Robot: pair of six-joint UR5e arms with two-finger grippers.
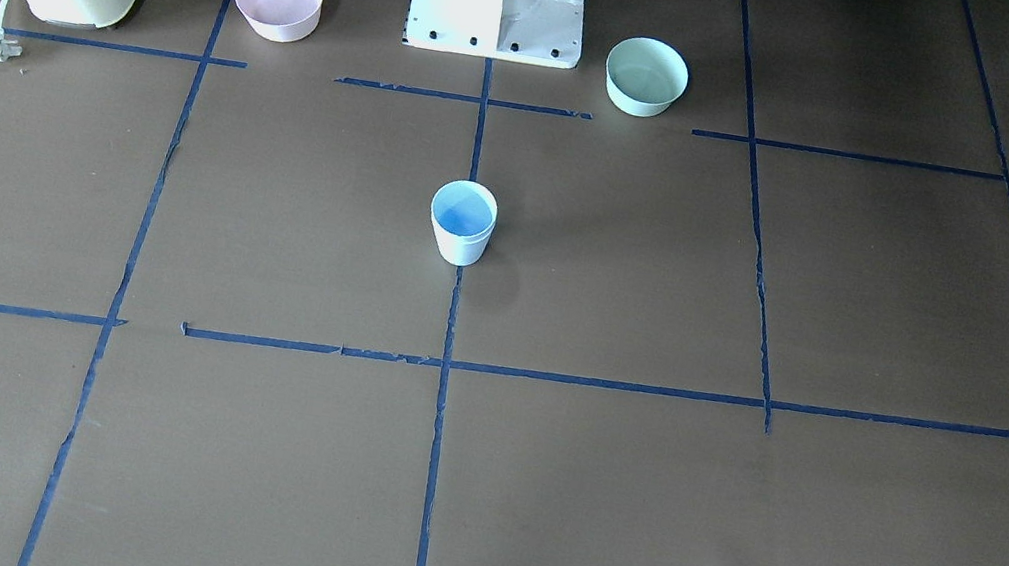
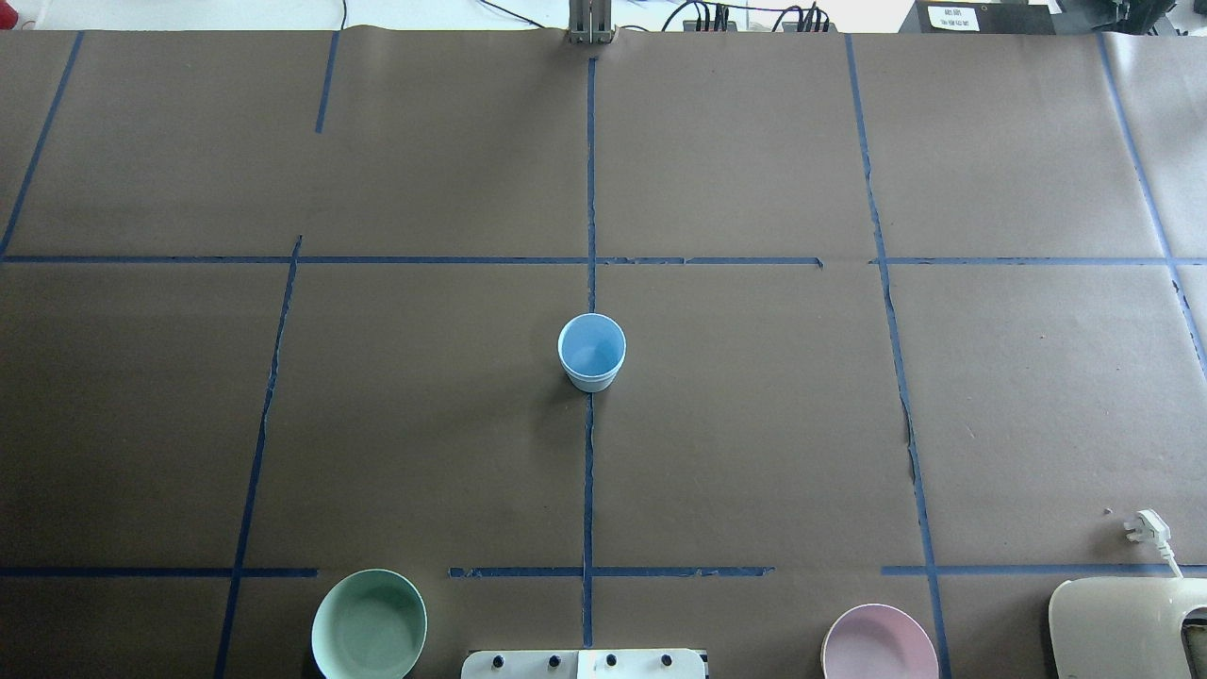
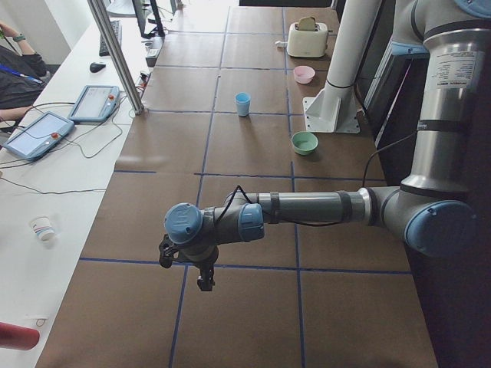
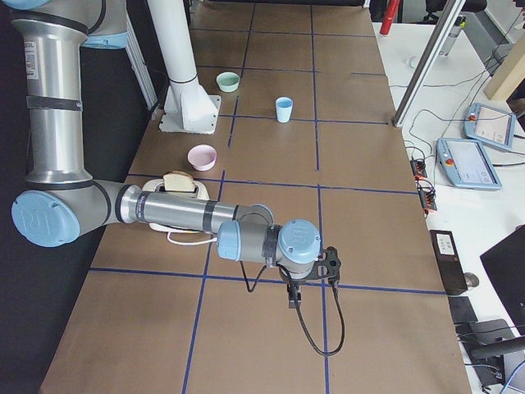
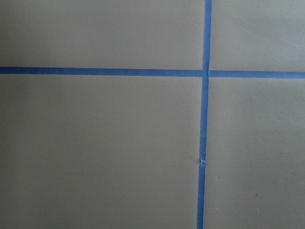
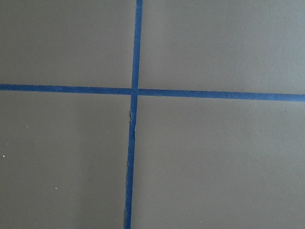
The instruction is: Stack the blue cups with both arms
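Now | blue cups [image 1: 462, 222] mid-table | left end effector [image 3: 205, 285], right end effector [image 4: 293, 300] far

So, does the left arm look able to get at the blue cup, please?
Probably yes: the blue cup stands alone in the open, with nothing between it and the left gripper, though that hangs a long way off.

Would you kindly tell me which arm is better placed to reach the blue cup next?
Neither clearly, I think: the blue cup stands on the centre tape line, and the left arm and right arm both hover far off on opposite sides.
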